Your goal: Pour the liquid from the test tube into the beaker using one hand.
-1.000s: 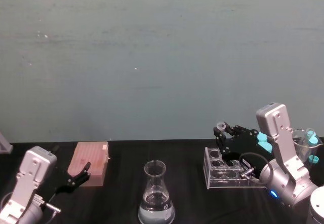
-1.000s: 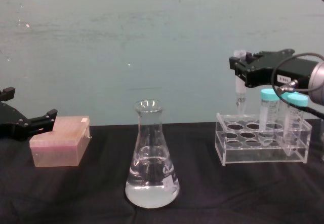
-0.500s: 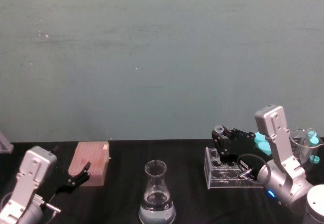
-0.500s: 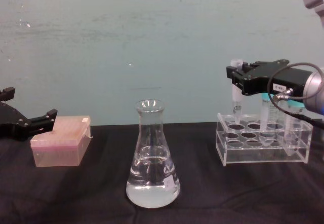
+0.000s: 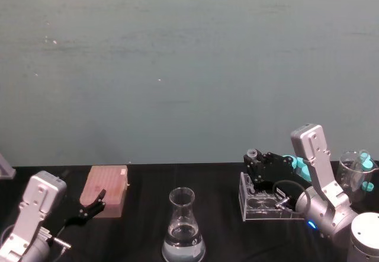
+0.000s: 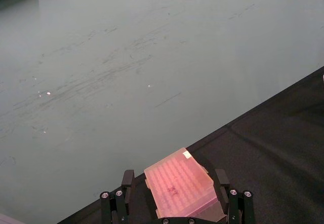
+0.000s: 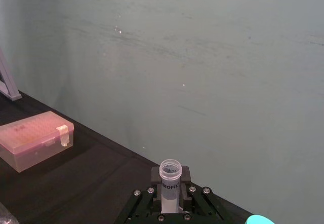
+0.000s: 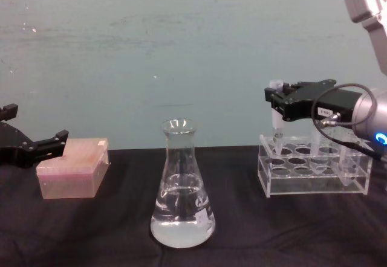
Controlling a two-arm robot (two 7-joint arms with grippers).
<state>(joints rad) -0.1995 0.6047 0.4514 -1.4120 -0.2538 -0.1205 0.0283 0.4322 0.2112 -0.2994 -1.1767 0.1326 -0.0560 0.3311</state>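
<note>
The test tube (image 8: 277, 117) is clamped upright just below its rim between the fingers of the right gripper (image 8: 278, 105), above the rear left corner of the clear acrylic rack (image 8: 312, 181). In the chest view its conical tip is seen level with the rack's top, at a hole of the back row; whether it is seated cannot be told. From the right wrist view the tube's open rim (image 7: 170, 169) is seen projecting above the closed fingers (image 7: 185, 176). The rack stands near the right edge of the black table (image 8: 91, 231). The beaker (image 8: 181, 185), partly filled with clear liquid (image 8: 181, 221), stands at the table's middle, well apart from the tube. The left gripper (image 5: 90, 207) is held open beside a pink box (image 5: 106, 190) near the left edge, grasping nothing.
</note>
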